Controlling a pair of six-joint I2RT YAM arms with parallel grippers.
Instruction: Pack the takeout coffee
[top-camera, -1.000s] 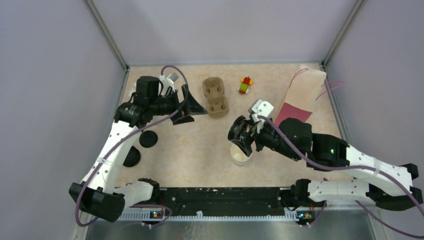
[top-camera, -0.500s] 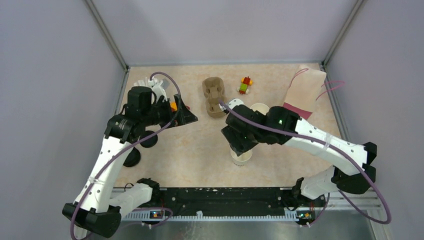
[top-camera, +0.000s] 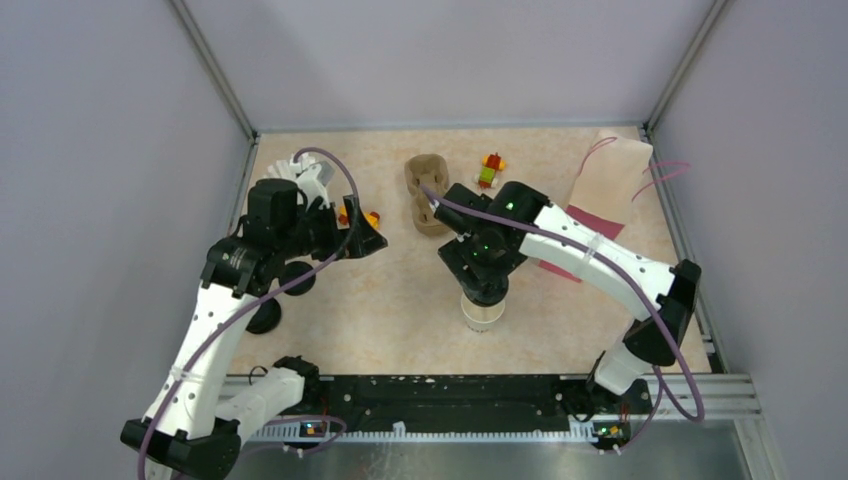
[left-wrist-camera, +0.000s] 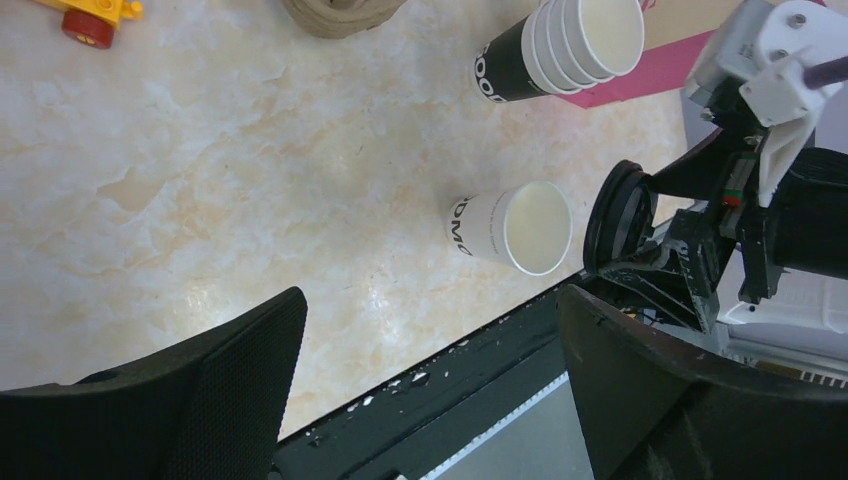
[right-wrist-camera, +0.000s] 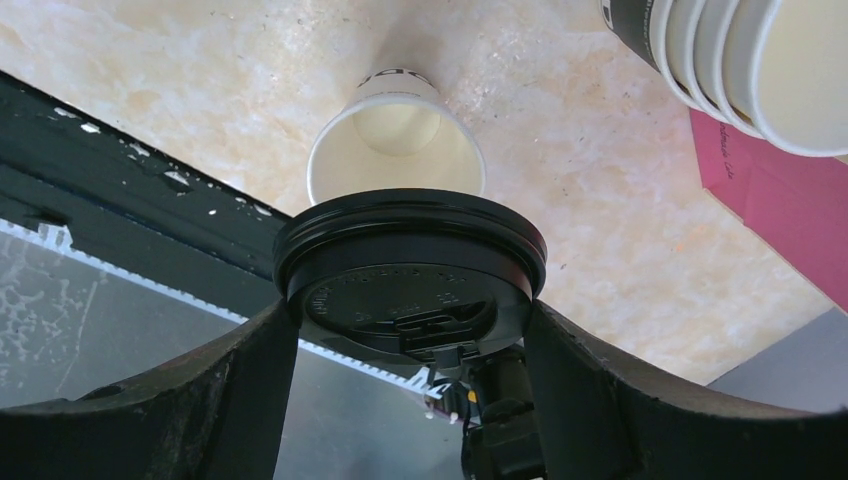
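At the near edge of the bench (top-camera: 400, 300), one open cup (top-camera: 483, 312) is seen standing upright, white with dark letters on its side and nothing inside. The right tool (top-camera: 485, 285) is placed directly over this cup, and a black lid (right-wrist-camera: 410, 285) is gripped by its rim between the two fingers. The lid is held close to the mouth of the cup but is not seated on it; in the left wrist view a gap is visible between them. To the left, two loose black lids (top-camera: 264, 316) are laid flat on the bench, partly hidden under the left arm. A little farther, the left tool (top-camera: 365, 235) is held above the bench with its fingers spread wide, and nothing is held between them. Beyond the open cup, a stack of cups (left-wrist-camera: 565, 40) with a black lower band is standing upright, its mouth next to a pink sheet (right-wrist-camera: 760, 200). Farther back a brown pulp tray (top-camera: 425, 195) with two holes is found, then a small coloured toy (top-camera: 490, 170), and in the far right corner a paper bag (top-camera: 615, 175) is lying.
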